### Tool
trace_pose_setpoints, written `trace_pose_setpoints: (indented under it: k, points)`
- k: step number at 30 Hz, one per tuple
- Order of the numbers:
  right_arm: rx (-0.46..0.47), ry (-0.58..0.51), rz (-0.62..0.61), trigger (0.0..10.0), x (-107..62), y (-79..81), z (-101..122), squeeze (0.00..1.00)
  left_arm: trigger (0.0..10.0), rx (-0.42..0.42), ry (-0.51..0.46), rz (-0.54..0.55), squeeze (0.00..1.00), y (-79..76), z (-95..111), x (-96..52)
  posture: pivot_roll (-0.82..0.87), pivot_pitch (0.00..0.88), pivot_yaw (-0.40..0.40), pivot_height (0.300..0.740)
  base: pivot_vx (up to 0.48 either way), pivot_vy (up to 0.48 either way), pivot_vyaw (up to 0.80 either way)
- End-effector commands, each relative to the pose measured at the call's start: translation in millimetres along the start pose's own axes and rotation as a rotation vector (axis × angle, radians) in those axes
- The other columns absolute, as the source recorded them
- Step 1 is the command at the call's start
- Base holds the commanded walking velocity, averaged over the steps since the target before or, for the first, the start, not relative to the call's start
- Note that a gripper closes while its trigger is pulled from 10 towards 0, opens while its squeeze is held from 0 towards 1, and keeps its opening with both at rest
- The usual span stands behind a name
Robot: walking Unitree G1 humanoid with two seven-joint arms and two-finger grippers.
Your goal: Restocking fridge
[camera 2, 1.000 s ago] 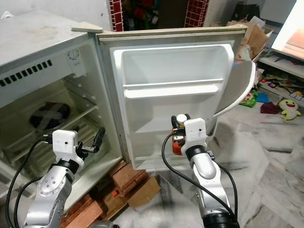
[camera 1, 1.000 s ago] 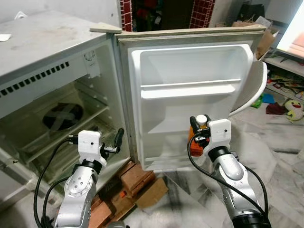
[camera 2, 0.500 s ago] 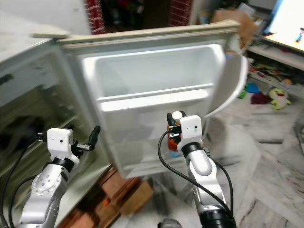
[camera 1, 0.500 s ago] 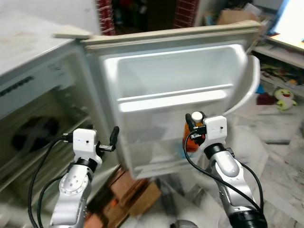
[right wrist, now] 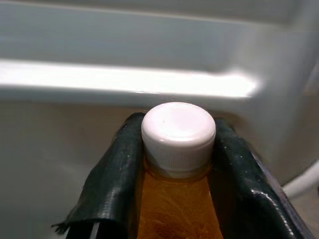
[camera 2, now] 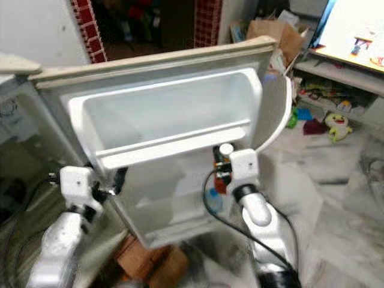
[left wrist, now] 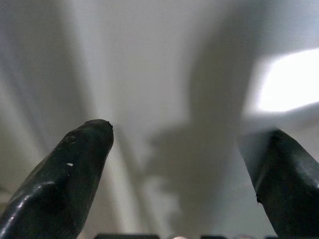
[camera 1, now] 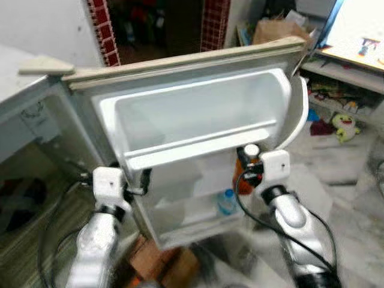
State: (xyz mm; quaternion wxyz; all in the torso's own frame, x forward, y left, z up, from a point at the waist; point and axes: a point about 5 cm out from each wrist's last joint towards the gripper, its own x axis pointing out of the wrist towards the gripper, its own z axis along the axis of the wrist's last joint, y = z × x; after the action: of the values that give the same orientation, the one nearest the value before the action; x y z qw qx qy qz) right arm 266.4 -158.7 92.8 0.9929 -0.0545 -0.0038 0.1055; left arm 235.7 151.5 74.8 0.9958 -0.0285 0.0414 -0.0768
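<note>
right fingers [right wrist: 109, 189] still pinch the orange bottle [right wrist: 177, 209], now nearer the door shelf [camera 1: 198, 144].

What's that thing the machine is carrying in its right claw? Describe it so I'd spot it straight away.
Find the open white fridge door with its moulded shelves. In front of its lower right part, the right gripper has its jaws shut on an orange bottle just below a white screw cap. A smaller clear bottle with a blue cap stands on the lower door shelf; the carried one is orange and white-capped.
</note>
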Motion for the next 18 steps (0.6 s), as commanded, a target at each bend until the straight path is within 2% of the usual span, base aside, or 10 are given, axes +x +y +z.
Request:
trace_pose_setpoints:
  k: [1,3,6,10,18]
  points:
    - [0.017,-0.002,0.025,10.0,-0.9,5.5,2.0,0.00,10.0,0.016,0.007,0.013,0.00,4.3,1.0,-3.8,0.05,0.007,-0.004,0.740,0.000,0.000,0.00]
    - [0.034,0.003,0.045,10.0,-3.1,8.9,0.8,0.00,10.0,0.020,0.013,0.021,0.00,5.4,0.1,-5.8,0.05,0.010,-0.002,0.740,0.000,0.000,0.00]
    - [0.100,0.019,0.153,10.0,-11.1,24.8,-2.2,0.00,10.0,0.023,0.038,0.044,0.00,11.5,-5.4,-14.7,0.05,0.015,0.000,0.740,0.000,0.000,0.00]
    - [0.153,0.035,0.237,10.0,-17.0,36.7,-3.5,0.00,10.0,0.052,0.054,0.055,0.00,14.9,-8.6,-19.6,0.05,0.017,0.001,0.740,0.000,0.000,0.00]
    - [0.152,0.052,0.254,10.0,-16.4,36.4,-4.5,0.00,10.0,0.058,0.050,0.054,0.00,12.3,-6.3,-15.9,0.05,0.031,0.001,0.685,0.000,0.000,0.00]
